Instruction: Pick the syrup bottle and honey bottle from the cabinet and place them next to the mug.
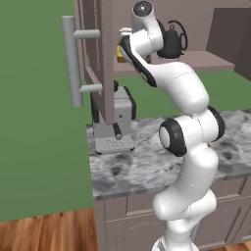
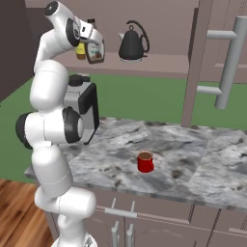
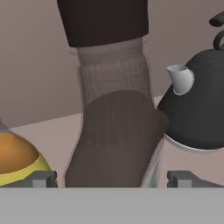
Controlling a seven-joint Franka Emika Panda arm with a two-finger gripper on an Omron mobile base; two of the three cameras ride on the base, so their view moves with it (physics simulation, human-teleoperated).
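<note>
We see a green wall, a wood-plank floor, a grey marbled counter over brownish base cabinets with grey handles.

On the cabinet shelf, the syrup bottle stands between the pincer fingertips, hemmed by the honey bottle close on one side and the black kettle a clear gap away on the other. The open door flanks the approach, and around the mug the tabletop lies bare.
</note>
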